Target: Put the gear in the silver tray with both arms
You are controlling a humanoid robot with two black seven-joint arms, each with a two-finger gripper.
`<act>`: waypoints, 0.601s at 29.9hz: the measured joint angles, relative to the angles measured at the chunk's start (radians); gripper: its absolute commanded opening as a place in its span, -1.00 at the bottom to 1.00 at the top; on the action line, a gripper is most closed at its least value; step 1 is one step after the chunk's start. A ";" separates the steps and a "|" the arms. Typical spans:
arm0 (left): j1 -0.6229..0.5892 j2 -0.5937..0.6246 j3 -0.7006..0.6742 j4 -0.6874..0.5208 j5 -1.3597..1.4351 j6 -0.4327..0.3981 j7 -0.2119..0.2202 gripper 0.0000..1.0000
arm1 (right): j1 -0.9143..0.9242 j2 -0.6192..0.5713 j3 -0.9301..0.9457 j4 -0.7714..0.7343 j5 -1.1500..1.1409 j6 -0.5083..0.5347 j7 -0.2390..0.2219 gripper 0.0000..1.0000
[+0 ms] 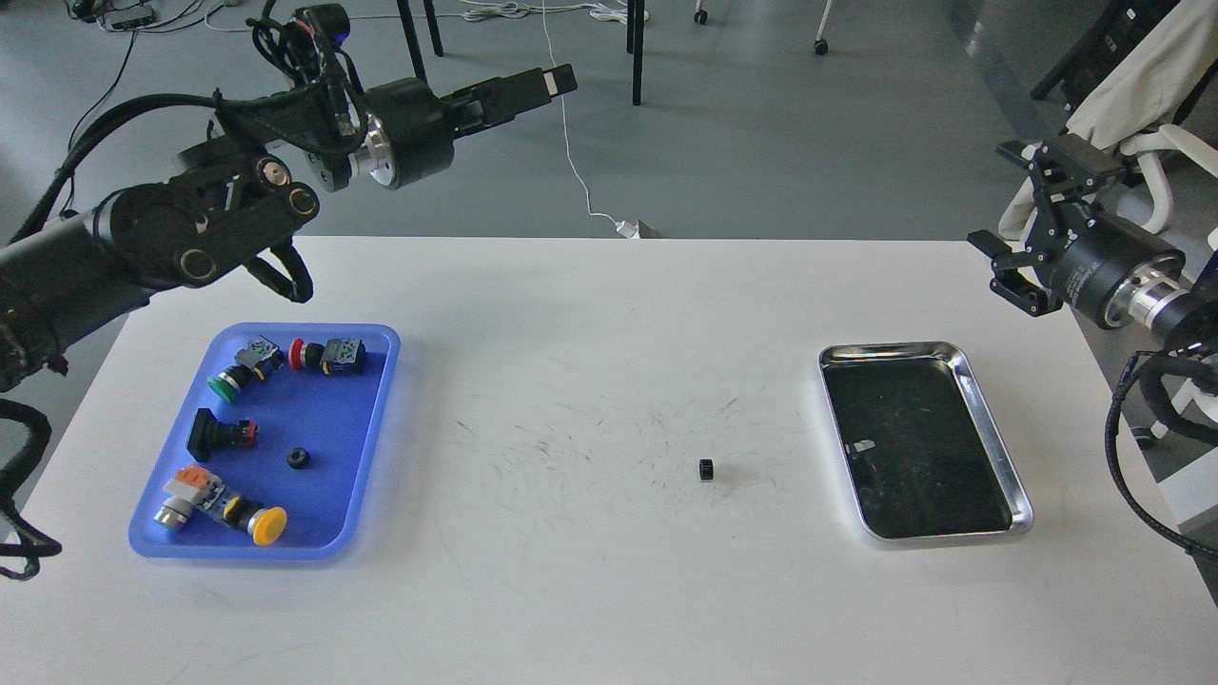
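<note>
A small black gear (705,469) lies on the white table (590,590), left of the silver tray (918,447), apart from it. The tray holds nothing; its dark bottom is bare. My left gripper (557,82) is raised high at the back left, beyond the table's far edge, far from the gear; its fingers show as one bar, so open or shut is unclear. My right gripper (999,205) hangs open and empty off the table's right far corner, above and behind the tray.
A blue plastic tray (324,409) on the left holds several push buttons and a second small black gear (299,458). Chair legs and cables are on the floor behind the table. A chair with cloth stands at the far right.
</note>
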 measured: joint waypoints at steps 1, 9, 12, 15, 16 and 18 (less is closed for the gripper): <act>0.000 0.006 0.000 0.009 -0.012 -0.003 0.000 0.90 | 0.018 -0.008 -0.031 0.000 -0.014 0.004 -0.001 0.98; 0.011 0.035 -0.005 0.192 -0.237 -0.109 0.000 0.94 | 0.199 -0.079 -0.271 0.026 -0.070 0.010 -0.007 0.97; 0.015 0.038 -0.011 0.274 -0.375 -0.206 0.000 0.97 | 0.262 -0.098 -0.340 0.061 -0.118 0.010 -0.008 0.97; 0.025 0.038 -0.014 0.342 -0.498 -0.263 0.000 0.97 | 0.321 -0.112 -0.393 0.090 -0.177 0.010 -0.008 0.97; 0.030 0.039 -0.015 0.358 -0.526 -0.273 0.000 0.97 | 0.339 -0.114 -0.412 0.095 -0.199 0.010 -0.008 0.97; 0.040 0.047 -0.024 0.386 -0.585 -0.296 0.000 0.97 | 0.371 -0.115 -0.445 0.099 -0.243 0.010 -0.008 0.96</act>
